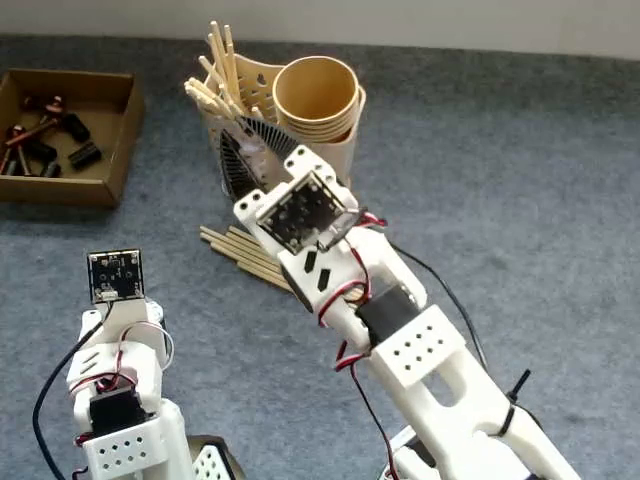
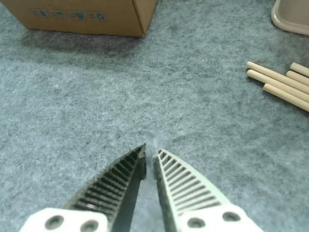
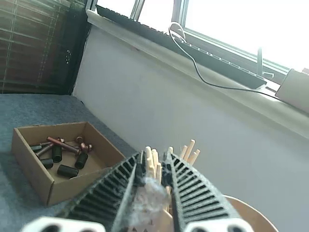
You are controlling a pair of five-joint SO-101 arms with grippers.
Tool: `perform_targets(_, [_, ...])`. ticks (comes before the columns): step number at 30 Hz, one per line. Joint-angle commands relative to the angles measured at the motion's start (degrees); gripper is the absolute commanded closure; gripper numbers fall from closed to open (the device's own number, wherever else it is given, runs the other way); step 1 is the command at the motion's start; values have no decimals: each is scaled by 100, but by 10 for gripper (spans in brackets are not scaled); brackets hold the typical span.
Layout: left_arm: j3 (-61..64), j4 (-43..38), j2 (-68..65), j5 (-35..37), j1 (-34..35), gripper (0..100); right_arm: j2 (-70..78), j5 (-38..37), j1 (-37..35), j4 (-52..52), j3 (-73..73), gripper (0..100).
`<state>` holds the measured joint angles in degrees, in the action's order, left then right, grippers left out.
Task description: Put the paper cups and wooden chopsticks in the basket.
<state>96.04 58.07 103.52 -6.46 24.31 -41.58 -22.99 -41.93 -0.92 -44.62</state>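
The paper cups sit nested in one stack inside the basket, which stands near the middle of the table's far edge. For the cups, the job looks done. Beside them in the same basket a bunch of chopsticks stands on end and fans outward, because the sticks lean on the basket's wall rather than lying flat.

The right gripper hangs over the basket's near-left side. In its own wrist view the jaws are drawn close together, with stick ends showing just beyond the tips. It is holding none of those chopsticks, which already stand loose in the basket.

More loose chopsticks lie flat on the table just in front of the basket, side by side and partly under the right arm, so that share of the task is not yet done. They are likely the next pick.

The left gripper hovers over bare table near the front left, its jaws almost pressed together and holding nothing. The loose chopsticks are near it, to one side.

A cardboard box of small dark parts sits at the far left corner, well apart from the basket.
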Motion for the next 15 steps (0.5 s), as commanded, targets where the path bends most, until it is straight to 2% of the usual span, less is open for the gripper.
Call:
perform_targets(1, [119, 35, 13, -18, -92, 957, -567, 35, -22, 470, -242, 929])
perform_targets(6, [119, 35, 13, -18, -92, 957, -1429, 35, -31, 1147, -936, 929])
perform_targets(15, [119, 35, 13, -18, -92, 956, -3284, 35, 462, 1218, -2747, 929])
